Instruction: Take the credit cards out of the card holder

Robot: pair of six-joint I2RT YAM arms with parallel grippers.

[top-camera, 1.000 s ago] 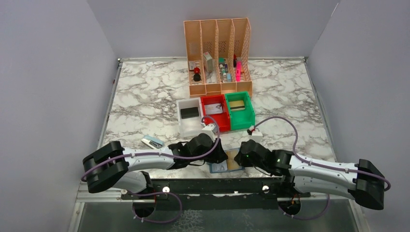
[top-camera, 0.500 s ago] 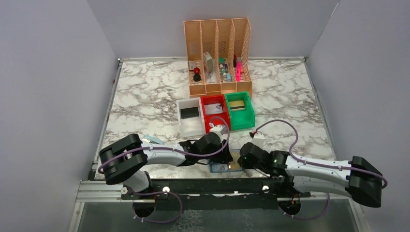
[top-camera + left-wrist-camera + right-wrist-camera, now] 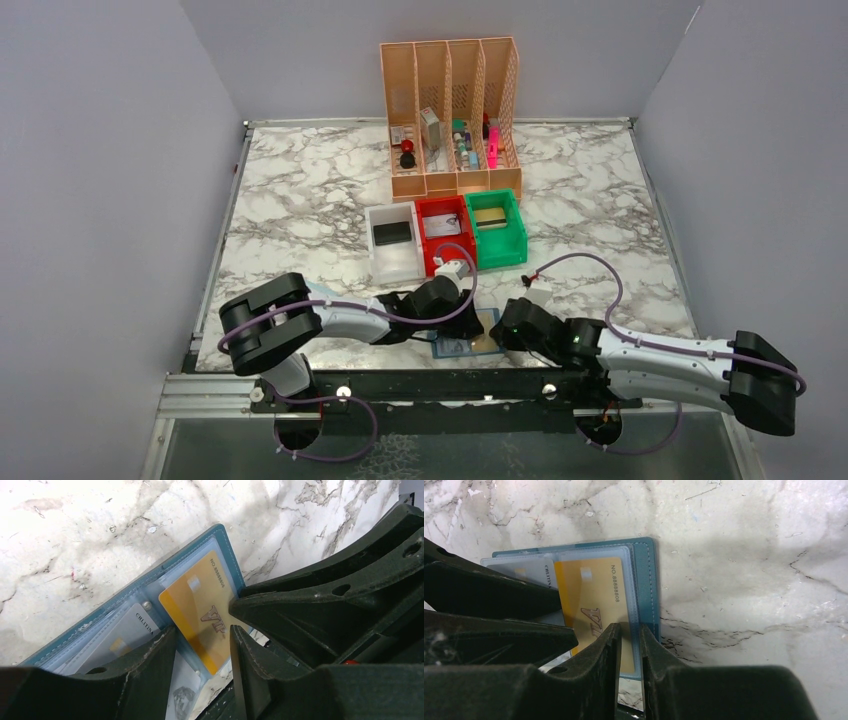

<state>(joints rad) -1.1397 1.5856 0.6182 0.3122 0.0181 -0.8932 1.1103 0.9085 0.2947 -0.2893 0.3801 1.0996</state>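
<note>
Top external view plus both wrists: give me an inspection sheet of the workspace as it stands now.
Surface: marble table, level.
Job's things: card holder lies open at the near edge; gold card and grey card both on it, not yet out.
Clutter: peach organizer, white bin, red bin, green bin, all farther back.
Grippers: left gripper open, straddling the gold card; right gripper jaws nearly together at that card's edge, grip unclear.
Cables: purple cables loop above both wrists.
Surroundings: grey walls; nothing else seen.
</note>
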